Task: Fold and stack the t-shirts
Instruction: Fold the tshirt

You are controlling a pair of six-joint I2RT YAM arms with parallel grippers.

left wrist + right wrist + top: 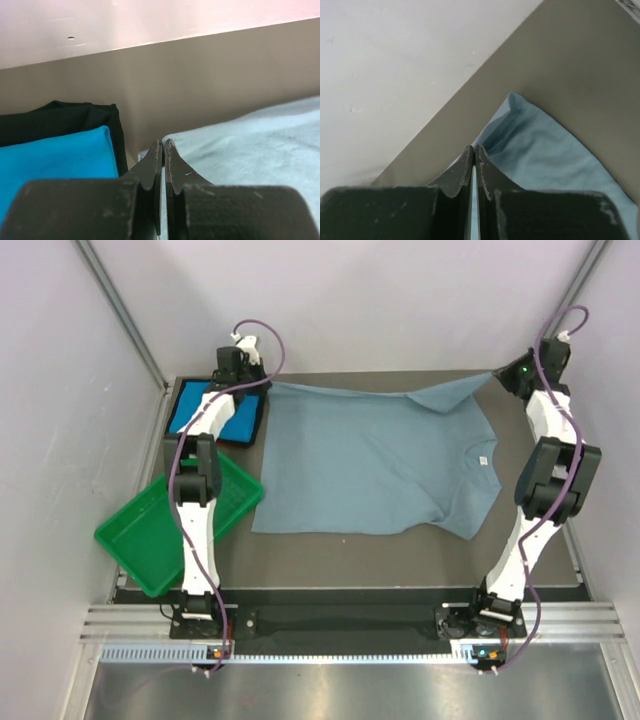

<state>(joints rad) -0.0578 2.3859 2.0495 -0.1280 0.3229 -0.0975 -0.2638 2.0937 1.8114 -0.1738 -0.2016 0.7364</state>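
The grey-blue t-shirt (380,465) lies spread flat across the table, with its small white tag (482,459) at the collar on the right. My left gripper (265,386) is shut on the shirt's far left corner, and the cloth (250,145) runs off to the right of the closed gripper (163,145). My right gripper (497,375) is shut on the far right sleeve, which it holds lifted off the table. In the right wrist view the sleeve (545,150) hangs from the closed gripper (474,148). The folded turquoise t-shirt (215,412) on top of a folded black one lies at the far left, beside the left gripper (50,160).
A green plastic tray (170,525) sits tilted over the table's left edge, beside the left arm. White walls close in the table at the back and on both sides. A strip of bare table (400,560) runs in front of the shirt.
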